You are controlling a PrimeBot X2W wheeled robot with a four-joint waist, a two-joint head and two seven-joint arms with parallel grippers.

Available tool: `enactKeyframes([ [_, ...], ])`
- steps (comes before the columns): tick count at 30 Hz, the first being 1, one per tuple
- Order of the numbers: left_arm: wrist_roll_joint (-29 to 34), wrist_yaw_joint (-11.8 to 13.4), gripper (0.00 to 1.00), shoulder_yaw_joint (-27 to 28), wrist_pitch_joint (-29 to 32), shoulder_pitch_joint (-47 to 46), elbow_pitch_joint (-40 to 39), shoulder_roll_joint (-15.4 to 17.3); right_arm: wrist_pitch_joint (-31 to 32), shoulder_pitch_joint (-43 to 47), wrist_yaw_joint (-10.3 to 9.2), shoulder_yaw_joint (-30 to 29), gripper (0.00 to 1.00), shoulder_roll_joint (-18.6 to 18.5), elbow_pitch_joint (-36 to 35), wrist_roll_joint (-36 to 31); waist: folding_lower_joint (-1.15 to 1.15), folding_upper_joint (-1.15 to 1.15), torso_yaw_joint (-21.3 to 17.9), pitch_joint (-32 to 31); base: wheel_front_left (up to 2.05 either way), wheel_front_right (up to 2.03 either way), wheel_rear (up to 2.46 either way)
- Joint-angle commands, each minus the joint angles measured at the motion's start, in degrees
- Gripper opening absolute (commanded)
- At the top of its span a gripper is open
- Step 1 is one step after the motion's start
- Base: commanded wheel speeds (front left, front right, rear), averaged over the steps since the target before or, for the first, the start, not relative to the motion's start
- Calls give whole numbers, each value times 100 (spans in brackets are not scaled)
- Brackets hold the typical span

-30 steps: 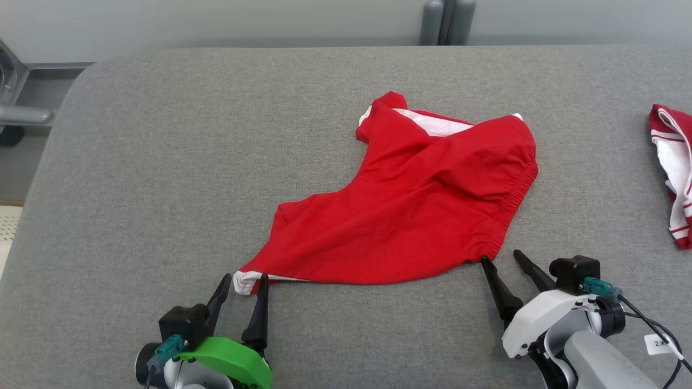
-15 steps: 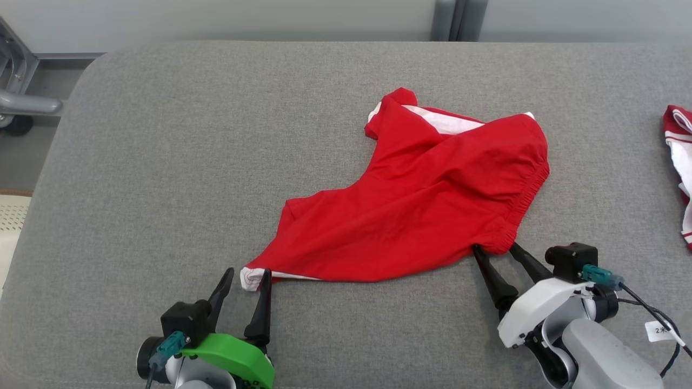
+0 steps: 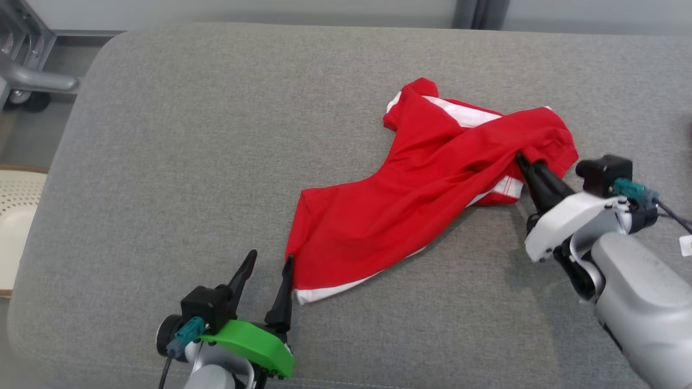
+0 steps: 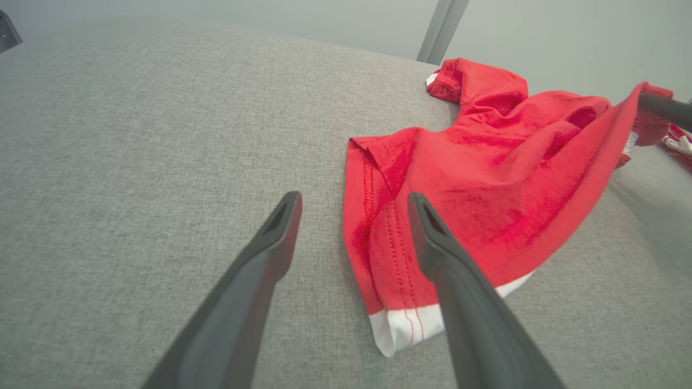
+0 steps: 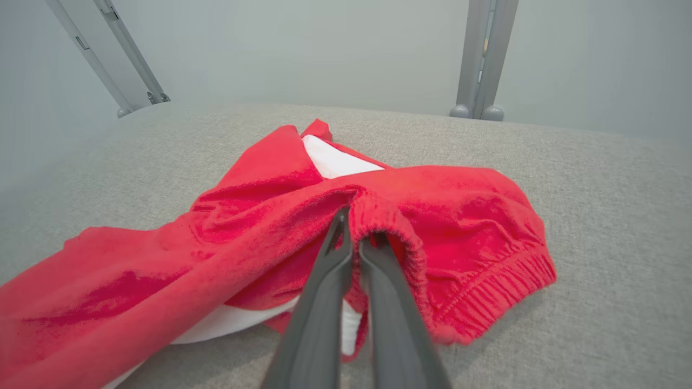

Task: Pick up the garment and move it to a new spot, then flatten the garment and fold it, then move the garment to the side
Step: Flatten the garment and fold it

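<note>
A red garment (image 3: 411, 200) lies on a soft grey table (image 3: 162, 135), a bit right of the middle of the head view. It is crumpled and runs from the upper right down to the lower middle of the frame. It has white trim, with a white band at its lowest corner and a white strip near its top. The right gripper (image 3: 523, 161) is at the right side of the frame. Its two dark fingers are pressed together and pinch the stretchy waistband end of the garment. That end is lifted a little off the table, and the cloth pulls into a long fold from there toward the lower left. In the right wrist view the right gripper (image 5: 354, 232) has the bunched red waistband between its tips, in the middle of the frame. The left gripper (image 3: 271, 256) is at the lower left of the head view. Its fingers stand wide apart and hold nothing. One tip is just beside the garment's lower corner, and the other is over bare table. In the left wrist view the garment (image 4: 486, 183) lies in the right half, and one finger crosses in front of its white-banded corner. I cannot tell if they touch. A grey metal frame (image 3: 27, 65) stands at the upper left, off the table.
</note>
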Motion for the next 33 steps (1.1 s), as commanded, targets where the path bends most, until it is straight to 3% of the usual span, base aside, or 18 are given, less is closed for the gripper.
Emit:
enactKeyframes([
  [1, -38, -9, 100, -73, 1, -134, -35, 18, -15, -208, -7, 29, 0, -47, 121, -13, 0, 0, 268, 222, 0, 0, 0],
  [13, -425, 144, 100, -808, 1, -444, -263, 15, 453, -2096, -7, 143, 0, -381, 2494, -292, 0, 0, 1274, 914, 0, 0, 0],
  [14, -450, 150, 100, -827, 1, -453, -278, 15, 519, -2151, -7, 132, 21, -334, 2685, -300, 0, 0, 1293, 932, 0, 0, 0],
  [15, -464, 174, 100, -838, 1, -461, -289, 15, 530, -2183, -7, 142, 28, -296, 2823, -343, 0, 0, 1300, 938, 0, 0, 0],
  [16, -477, 194, 100, -837, 1, -474, -309, 14, 512, -2202, -7, 136, 100, -262, 2961, -353, 0, 0, 1290, 934, 0, 0, 0],
  [24, -399, 171, 100, -683, 1, -407, -350, 18, 113, -1588, -2, 88, 100, 32, 2978, -36, 0, 0, 778, 552, 0, 0, 0],
  [28, -312, 135, 100, -572, 1, -350, -363, 20, 46, -1005, -4, 134, 100, -21, 2578, 186, 0, 0, 337, 292, 0, 0, 0],
  [33, -347, 67, 100, -508, 1, -324, -370, 21, 27, -274, -13, -334, 100, -209, 1678, 333, 0, 0, -172, 2, 0, 0, 0],
])
